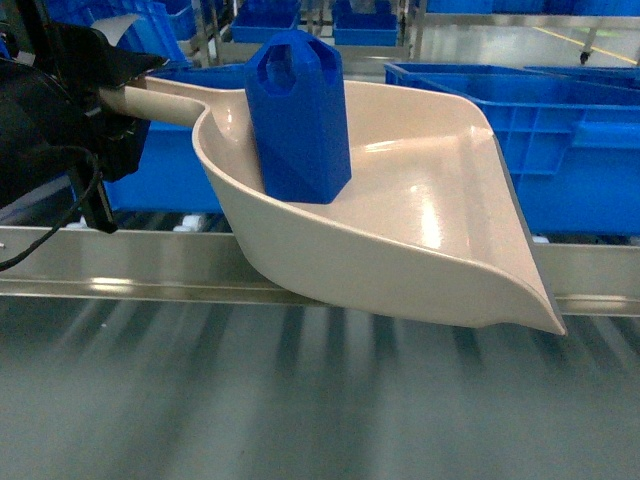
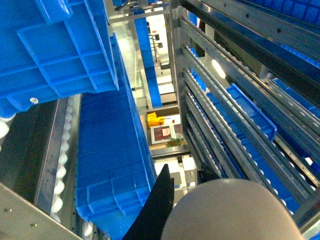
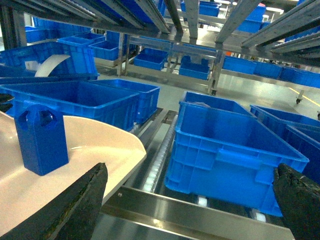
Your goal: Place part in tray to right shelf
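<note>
- Surface: a stainless-steel shelf (image 1: pixel 300 262) with a flat front rail runs across the head view; tracks of small white rollers (image 3: pixel 159 165) show behind the rail in the right wrist view. Foreground below the rail in the head view is blurred.
- Room: a warehouse of metal racks carrying many blue bins. One large blue crate (image 3: pixel 227 150) sits on the rollers just behind the rail; a second blue bin (image 3: pixel 75 102) stands to its left.
- Tray (image 1: pixel 420 215): beige scoop, held above the rail with its front lip slanting down to the right. Whether it touches the rail cannot be told.
- Part (image 1: pixel 298 115): blue block with a handle hole, standing upright inside the tray near the handle end.
- Left hand (image 1: pixel 95 110): black, at the left edge of the head view, gripping the tray's handle; fingers pressed onto it.
- Right hand (image 3: pixel 192 200): seen only in its own wrist view, its two dark fingers (image 3: pixel 82 202) spread wide at the bottom corners, holding nothing, pointing level toward the rail and the tray from in front.
- Left wrist view alone: looks along the rack aisle, tilted; shows the rounded beige handle end (image 2: pixel 227 210), blue bin undersides and roller rails. The part is out of sight there.
- Right wrist view alone: shows the part from the side on the tray floor, and the crate's ribbed wall.
</note>
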Robot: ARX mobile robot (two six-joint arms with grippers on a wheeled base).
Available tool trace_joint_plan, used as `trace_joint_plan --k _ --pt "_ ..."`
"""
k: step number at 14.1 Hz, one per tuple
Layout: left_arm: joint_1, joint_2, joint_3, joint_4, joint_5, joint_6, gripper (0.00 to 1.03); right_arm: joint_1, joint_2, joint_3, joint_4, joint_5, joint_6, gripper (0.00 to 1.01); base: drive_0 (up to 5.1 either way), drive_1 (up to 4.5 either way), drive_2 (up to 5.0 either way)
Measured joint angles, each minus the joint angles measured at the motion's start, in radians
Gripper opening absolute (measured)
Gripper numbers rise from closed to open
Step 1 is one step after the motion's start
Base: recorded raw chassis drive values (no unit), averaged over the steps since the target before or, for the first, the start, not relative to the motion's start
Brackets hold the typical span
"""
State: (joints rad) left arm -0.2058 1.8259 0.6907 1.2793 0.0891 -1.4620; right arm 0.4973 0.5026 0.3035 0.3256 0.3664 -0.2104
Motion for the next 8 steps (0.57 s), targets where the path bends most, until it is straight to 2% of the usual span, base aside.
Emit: trace_joint_plan --k 1,4,8 --pt "0.000 0.000 0.000 -0.001 0.000 0.000 0.12 0.000 0.000 0.000 0.000 0.000 0.000 0.98 0.1 3.85 -3.7" --pt "0.007 0.000 0.000 0.000 -0.007 0.000 0.12 0.000 0.004 0.000 -0.001 0.000 0.000 0.98 2.7 2.32 -5.0" --pt "-0.005 0.000 0.000 0.000 0.006 0.000 0.12 0.000 -0.001 0.000 0.002 0.000 0.000 0.98 0.1 4.04 -3.9"
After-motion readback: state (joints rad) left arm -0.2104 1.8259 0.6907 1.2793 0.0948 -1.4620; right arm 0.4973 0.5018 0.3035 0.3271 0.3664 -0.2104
